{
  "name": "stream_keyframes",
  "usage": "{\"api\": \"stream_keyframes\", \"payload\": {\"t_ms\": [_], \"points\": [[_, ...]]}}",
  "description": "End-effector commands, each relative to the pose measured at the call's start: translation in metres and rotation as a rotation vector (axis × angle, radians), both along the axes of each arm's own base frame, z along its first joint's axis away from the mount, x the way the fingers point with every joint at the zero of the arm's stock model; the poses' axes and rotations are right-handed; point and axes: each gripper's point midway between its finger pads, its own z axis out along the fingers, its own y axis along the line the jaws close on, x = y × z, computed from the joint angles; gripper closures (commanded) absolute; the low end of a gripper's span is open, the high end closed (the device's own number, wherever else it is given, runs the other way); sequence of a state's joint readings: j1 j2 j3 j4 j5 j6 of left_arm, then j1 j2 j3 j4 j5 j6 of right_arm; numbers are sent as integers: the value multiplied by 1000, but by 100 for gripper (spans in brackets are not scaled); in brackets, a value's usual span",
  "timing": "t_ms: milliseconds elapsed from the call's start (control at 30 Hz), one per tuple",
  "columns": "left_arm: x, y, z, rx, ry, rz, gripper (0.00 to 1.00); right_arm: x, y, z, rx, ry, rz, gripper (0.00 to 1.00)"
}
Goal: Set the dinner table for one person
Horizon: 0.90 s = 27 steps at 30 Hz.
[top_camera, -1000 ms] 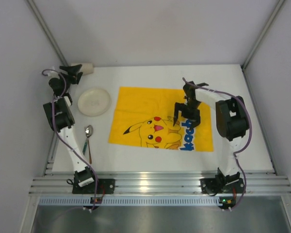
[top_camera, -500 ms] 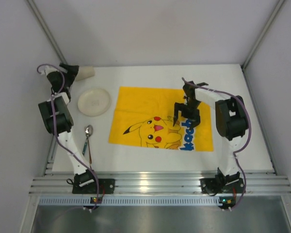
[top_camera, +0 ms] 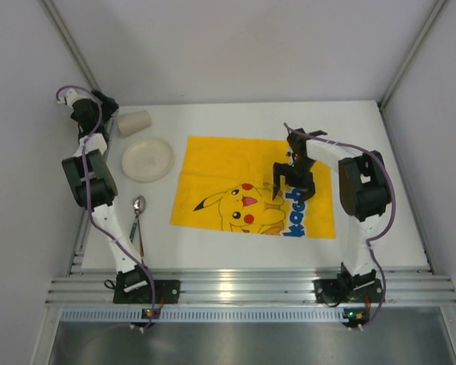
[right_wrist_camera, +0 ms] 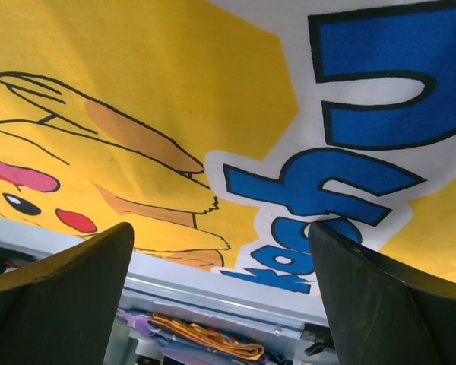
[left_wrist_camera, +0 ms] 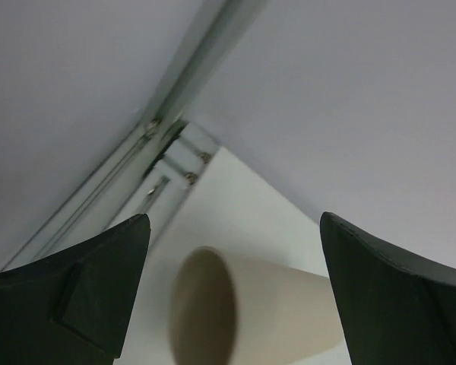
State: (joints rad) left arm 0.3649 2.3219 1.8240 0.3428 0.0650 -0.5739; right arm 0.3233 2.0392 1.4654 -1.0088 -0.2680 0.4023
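The dinner table [top_camera: 380, 220] is a wide white top with a yellow cartoon mat [top_camera: 228, 163] spread in its middle. A cream cup [top_camera: 134, 122] lies on its side at the back left, beside a white plate [top_camera: 147, 159]. A spoon [top_camera: 138, 205] lies nearer the front. My left gripper [top_camera: 105, 110] stands open in the back left corner, just clear of the cup. In the left wrist view the cup [left_wrist_camera: 273, 304] shows its mouth between the spread fingers of the left gripper [left_wrist_camera: 234, 220], touching neither. My right gripper [top_camera: 292, 182] hangs open and empty over the mat's blue lettering [right_wrist_camera: 342, 182].
A thin red-handled utensil [top_camera: 141, 242] lies beside the spoon near the left arm. Grey walls close in the back and both sides, with a metal post [left_wrist_camera: 175, 114] in the back left corner. A slotted aluminium rail [top_camera: 243, 289] runs along the front edge.
My left gripper has opened, let go of the cup and drawn back toward the left corner. The cup now lies free on its side. The right arm has not moved.
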Motion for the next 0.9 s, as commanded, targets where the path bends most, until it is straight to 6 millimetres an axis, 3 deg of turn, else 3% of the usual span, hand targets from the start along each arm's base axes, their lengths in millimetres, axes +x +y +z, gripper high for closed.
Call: {"api": "stream_keyframes", "payload": {"t_ms": [0,200,300,433,633,867], "points": [[-7,26,-22,-48,45,49,2,-6,-13,-7,-68,-27,45,0],[-19,-7,-45,-174,112,-92,3,-9,-17,-9,-85,-28,28,0],[-26,-31,-66,-272,134,-186,8,-10,-16,-13,-77,-26,21,0],[-34,-55,-75,-369,147,-276,14,-13,-16,-17,-75,-19,19,0],[-54,-73,-61,-394,142,-336,15,-18,-17,-25,-70,-20,17,0],[-60,-80,-50,-459,133,-399,21,-23,-14,-30,-44,-13,19,0]]}}
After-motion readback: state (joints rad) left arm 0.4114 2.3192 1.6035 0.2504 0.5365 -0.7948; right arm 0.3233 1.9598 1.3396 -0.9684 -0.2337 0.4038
